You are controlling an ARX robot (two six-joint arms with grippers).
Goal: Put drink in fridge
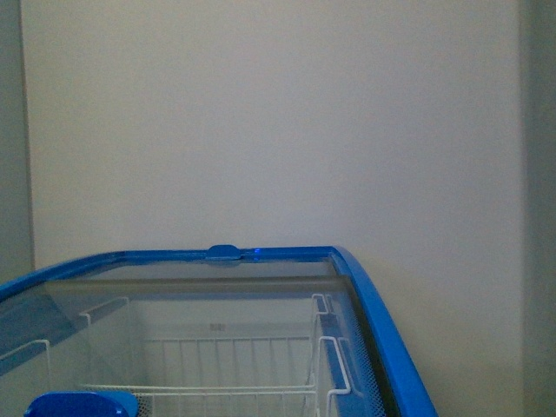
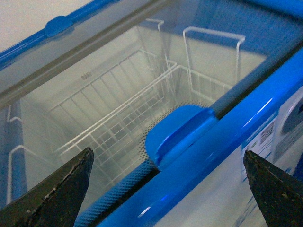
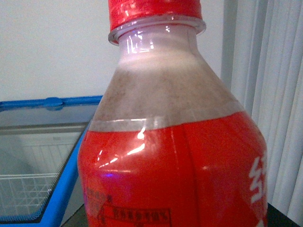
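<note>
The drink [image 3: 175, 156] loomed, base cut off, right gripper unseen — hold untellable; left gripper [image 2: 168, 152] gaped empty over the fridge [image 2: 227, 142] rim.

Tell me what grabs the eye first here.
The drink bottle, red cap and red label, fills the right wrist view. Ahead stands the fridge, its blue rim framing glass lids over a white wire basket. The left gripper hangs open near the blue lid handle.

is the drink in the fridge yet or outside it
Outside. The drink fills the right wrist view with the fridge rim behind it, and the wire basket looks empty.
</note>
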